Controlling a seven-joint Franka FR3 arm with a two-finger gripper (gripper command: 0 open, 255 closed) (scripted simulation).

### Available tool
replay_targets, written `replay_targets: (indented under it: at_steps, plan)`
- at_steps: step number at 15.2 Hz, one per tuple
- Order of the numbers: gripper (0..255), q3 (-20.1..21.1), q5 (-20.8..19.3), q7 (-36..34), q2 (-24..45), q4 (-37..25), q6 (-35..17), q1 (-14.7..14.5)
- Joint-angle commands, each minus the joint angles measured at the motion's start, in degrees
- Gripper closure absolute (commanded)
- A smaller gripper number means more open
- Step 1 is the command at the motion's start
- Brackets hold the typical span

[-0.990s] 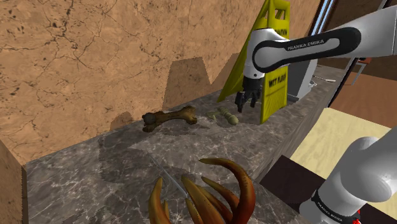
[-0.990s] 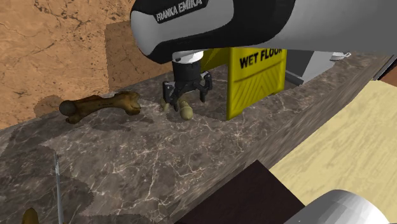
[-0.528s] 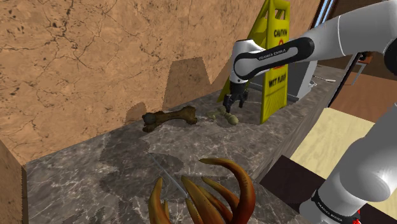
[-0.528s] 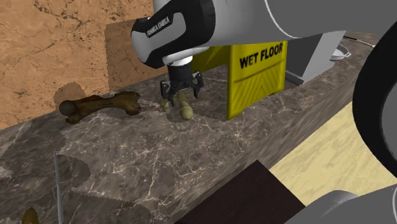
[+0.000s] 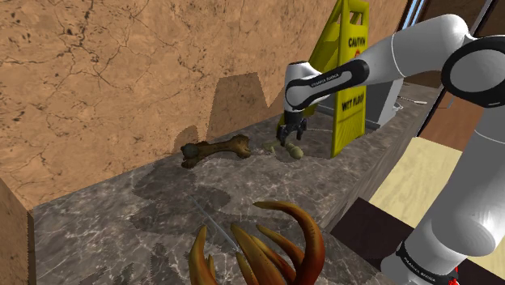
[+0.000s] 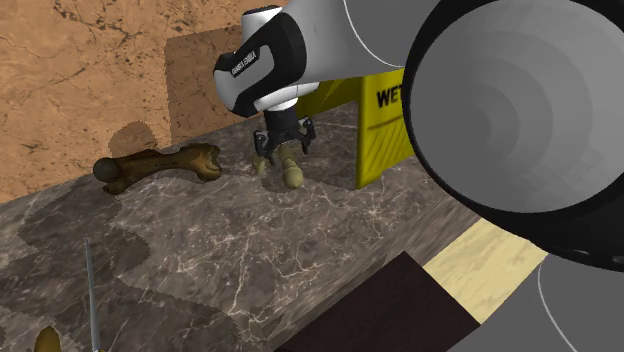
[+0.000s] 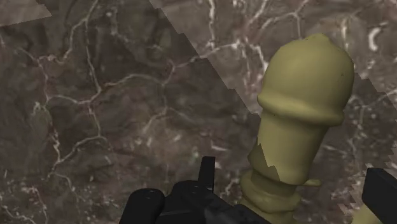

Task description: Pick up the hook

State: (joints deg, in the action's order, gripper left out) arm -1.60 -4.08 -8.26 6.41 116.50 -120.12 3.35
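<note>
The hook is an olive-yellow piece with a rounded knob end, lying on the dark marble counter close to the back wall. In the second exterior view the hook pokes out below my black gripper, which has come down over it. My gripper is open, its fingers standing on either side of the hook's stem. From the wrist, the hook lies between the two fingers of the gripper, with a gap to the other finger.
A brown bone lies on the counter beside the hook. A yellow wet-floor sign stands on the hook's other side. Orange-brown curved claws and a thin grey rod sit near the counter's front. The counter edge drops off nearby.
My arm has swung toward the shoulder view's left, away from the sign, and lowered. The gripper now straddles the hook; the hook and bone have not moved.
</note>
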Motion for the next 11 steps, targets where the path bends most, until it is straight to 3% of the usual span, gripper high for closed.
replay_targets:
  at_steps: [1,5,6,11]
  plan:
    - [0,0.0,-0.1,-0.1,0.7,0.7,-1.5,0.0]
    - [0,0.0,-0.1,-0.2,1.7,1.6,-3.3,0.0]
    - [255,0.0,-0.1,-0.2,1.6,1.6,-3.3,0.0]
    - [255,0.0,-0.1,-0.2,1.7,1.6,-3.3,0.0]
